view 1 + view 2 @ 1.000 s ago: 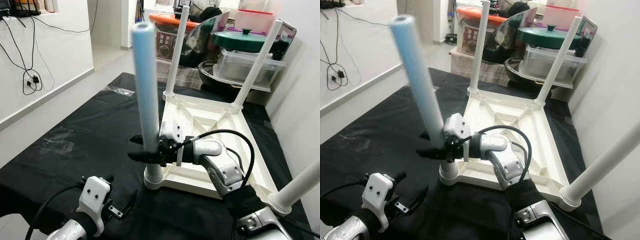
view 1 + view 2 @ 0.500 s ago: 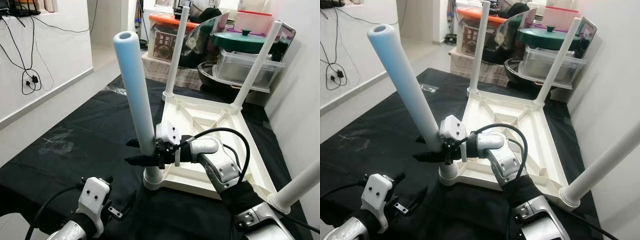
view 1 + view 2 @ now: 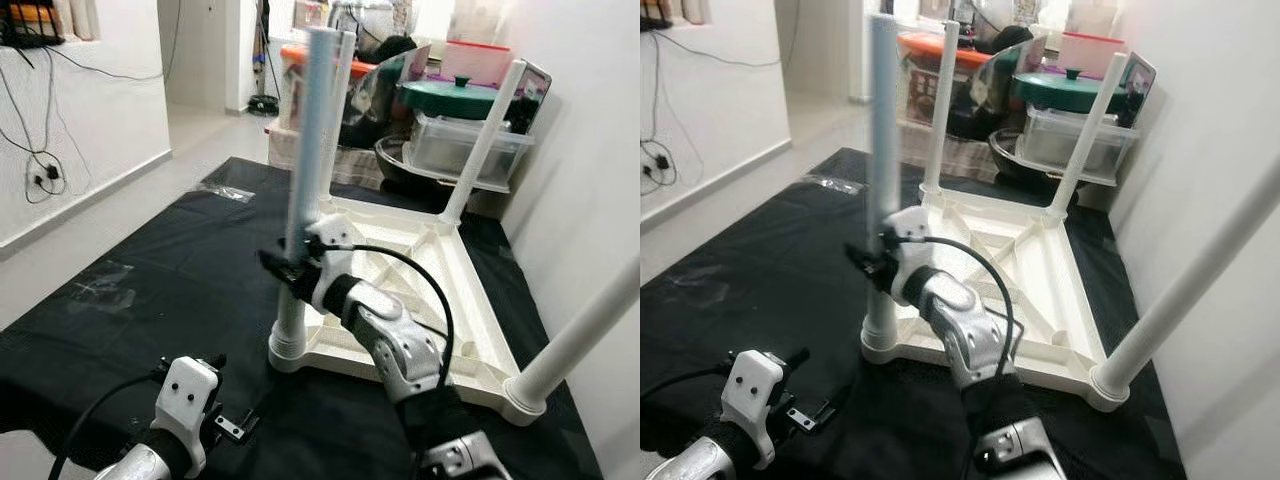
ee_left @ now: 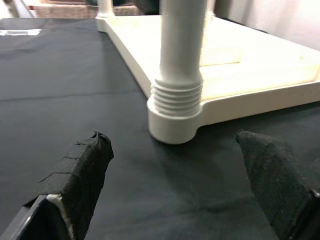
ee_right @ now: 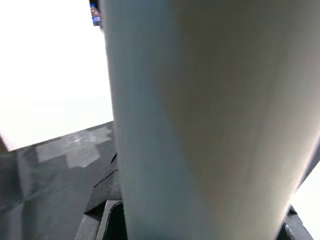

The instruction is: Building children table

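Gripping the pale blue table leg (image 3: 308,140) upright in its corner socket (image 3: 288,350).
Head views: our right gripper (image 3: 284,268) pinches it above the upturned white tabletop (image 3: 420,262). Left wrist view: our left gripper (image 4: 175,175), fingers spread, faces the threaded socket.

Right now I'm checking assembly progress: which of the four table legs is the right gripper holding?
The pale blue leg at the upturned tabletop's near left corner; the right gripper grips it. The other three are white.
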